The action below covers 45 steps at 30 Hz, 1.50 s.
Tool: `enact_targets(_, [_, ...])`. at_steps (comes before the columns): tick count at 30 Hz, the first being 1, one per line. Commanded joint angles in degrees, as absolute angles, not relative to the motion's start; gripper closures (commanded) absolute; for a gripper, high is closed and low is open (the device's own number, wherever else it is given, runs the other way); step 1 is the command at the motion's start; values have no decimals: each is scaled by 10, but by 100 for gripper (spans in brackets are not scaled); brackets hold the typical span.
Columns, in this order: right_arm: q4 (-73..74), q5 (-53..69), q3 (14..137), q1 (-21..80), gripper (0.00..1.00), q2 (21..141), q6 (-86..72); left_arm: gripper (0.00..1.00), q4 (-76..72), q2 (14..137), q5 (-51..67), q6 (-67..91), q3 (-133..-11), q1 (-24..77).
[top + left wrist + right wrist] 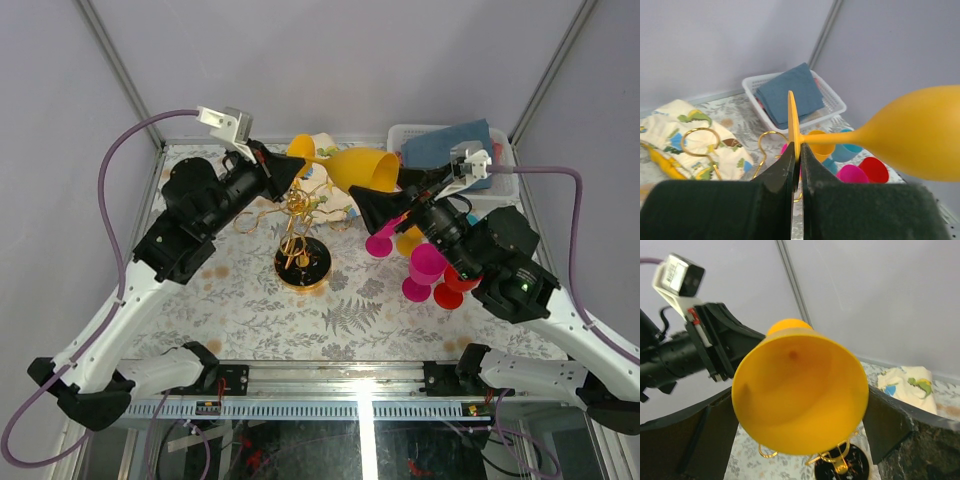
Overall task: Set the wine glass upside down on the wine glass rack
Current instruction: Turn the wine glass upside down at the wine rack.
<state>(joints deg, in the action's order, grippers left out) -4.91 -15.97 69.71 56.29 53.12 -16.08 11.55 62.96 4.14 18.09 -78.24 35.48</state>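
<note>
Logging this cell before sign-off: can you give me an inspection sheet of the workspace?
Surface: fern-print table cover.
Job's things: yellow wine glass held sideways in the air; gold wine glass rack below, nothing hung on it.
Clutter: white basket with blue cloth; pink cups; red cup; patterned cloth.
Grippers: left gripper shut on the glass's foot; right gripper has its jaws wide either side of the bowl, contact unclear.
Cables: purple cables arc from both wrists; no snag seen.
Surroundings: pale walls, metal frame.

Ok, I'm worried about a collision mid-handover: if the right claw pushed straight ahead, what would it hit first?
Likely the yellow wine glass, whose bowl sits inside the open right claw; beyond that, the left claw pinching the glass's foot.
</note>
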Motion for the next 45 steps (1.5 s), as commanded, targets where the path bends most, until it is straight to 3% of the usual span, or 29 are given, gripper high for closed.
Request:
enact_targets(1, [-7, -182, 733, 562, 1, 500, -130, 100, 139, 603, -26, 99, -814, 353])
enact_targets(14, [219, -175, 837, 562, 0, 471, -26, 100, 203, 553, -14, -55, -809, 353])
enact_targets(22, [219, -161, 834, 562, 12, 466, 50, 100, 287, 566, 78, -106, -836, 375])
enact_targets(27, [166, -125, 782, 562, 14, 459, 105, 100, 336, 575, 103, -148, -839, 429])
enact_targets(37, [151, 44, 734, 562, 22, 478, 197, 100, 415, 639, -2, -225, -881, 625])
enact_targets(45, [213, 127, 722, 562, 28, 479, 240, 100, 423, 643, 11, -248, -887, 666])
